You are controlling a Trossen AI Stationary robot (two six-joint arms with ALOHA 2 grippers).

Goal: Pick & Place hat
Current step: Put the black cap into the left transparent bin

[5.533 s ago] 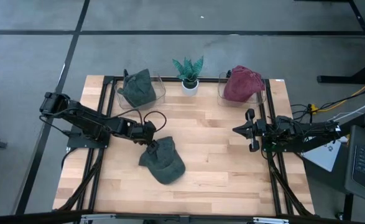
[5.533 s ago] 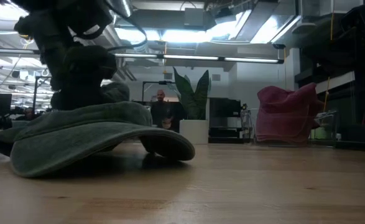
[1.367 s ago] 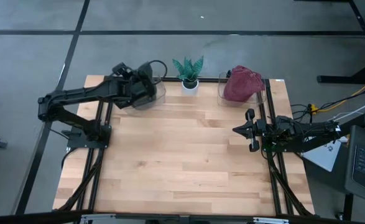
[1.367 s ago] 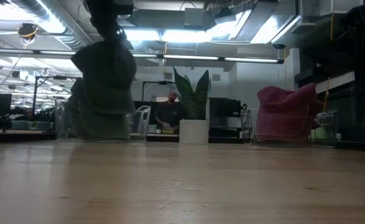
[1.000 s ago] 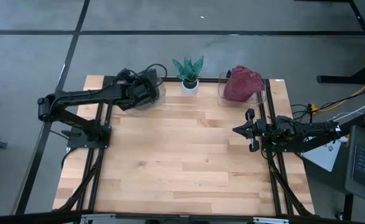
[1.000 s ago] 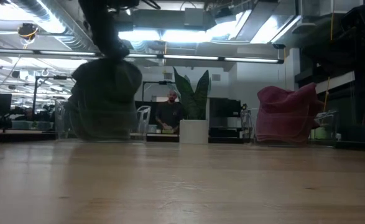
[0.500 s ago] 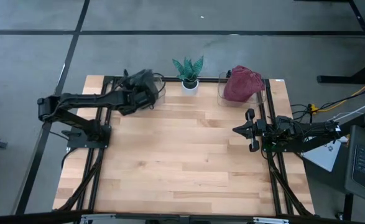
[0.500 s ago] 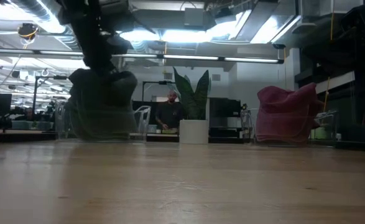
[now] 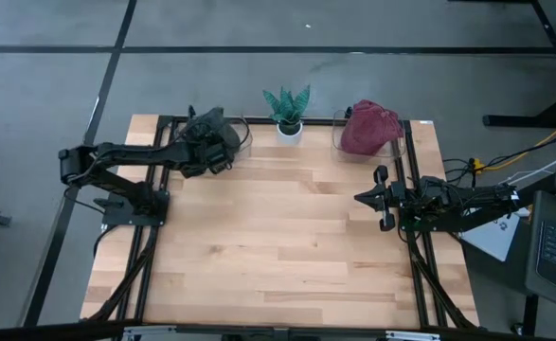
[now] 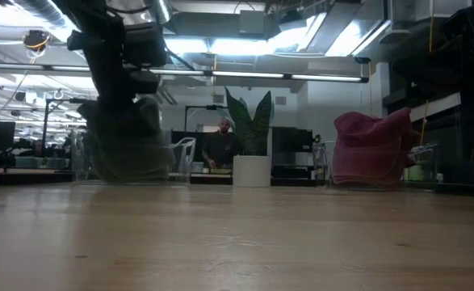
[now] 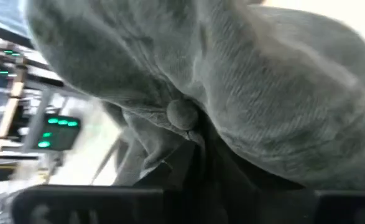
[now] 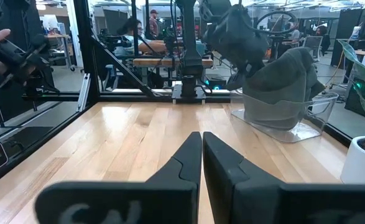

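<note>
Wooden table (image 9: 287, 237), far left corner: green hat (image 9: 209, 130), soft, light, floppy; likely best pinched at crown. Left gripper (image 9: 223, 152) beside it, fingers nearly closed, whether opening or closing indiscernible. Right gripper (image 9: 382, 199) closed, idle.

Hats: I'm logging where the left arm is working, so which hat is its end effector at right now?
The grey-green hat in the clear bin left of the potted plant. The left end effector is at it; the red hat sits alone right of the plant.
</note>
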